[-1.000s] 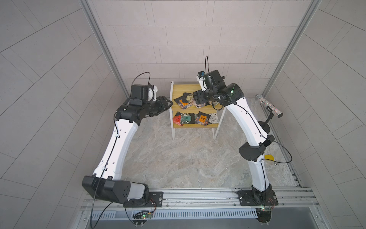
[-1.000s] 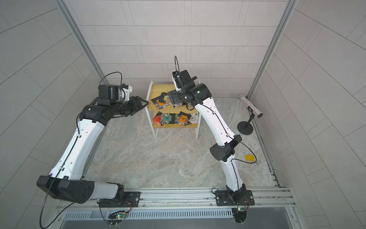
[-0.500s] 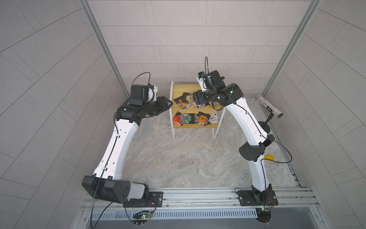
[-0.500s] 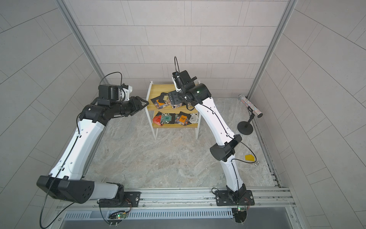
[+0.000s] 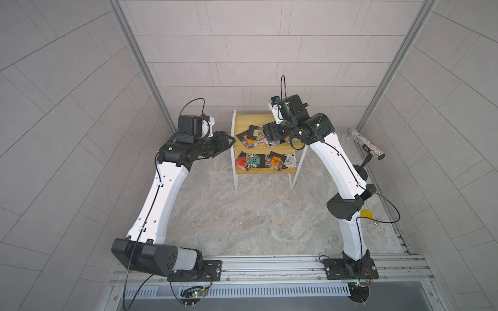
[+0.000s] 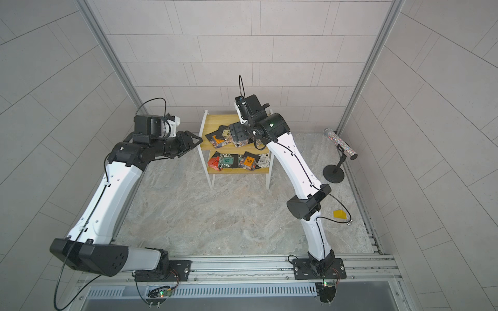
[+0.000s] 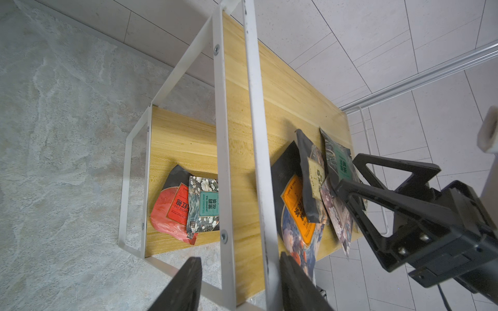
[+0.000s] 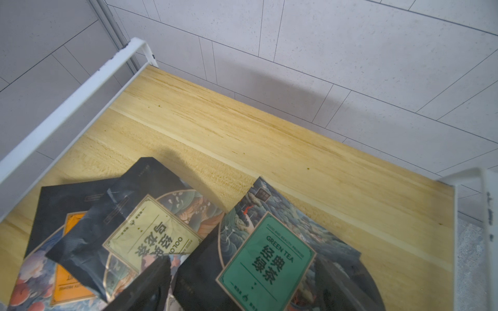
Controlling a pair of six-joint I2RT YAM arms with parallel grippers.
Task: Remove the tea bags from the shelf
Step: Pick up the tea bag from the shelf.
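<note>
On both boards of the shelf (image 5: 244, 122) tea bags (image 5: 253, 161) lie heaped, the right gripper (image 5: 270, 133) spread wide over the top pile, astride a green-label sachet (image 8: 266, 258) without clasping it, the left gripper (image 5: 230, 142) half-open and empty beside the frame.

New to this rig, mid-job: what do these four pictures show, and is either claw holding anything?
Two white robot arms, each with a two-finger gripper. Both top views look down from two separate overhead cameras; the other two come from wrist cameras. A two-tier wooden shelf carries tea bags on both boards. The right gripper is open over the upper pile, jaws either side of a green-label sachet. The left gripper is open by the shelf's frame. Neither holds anything. A glittery tube on a stand and a yellow block sit aside.
</note>
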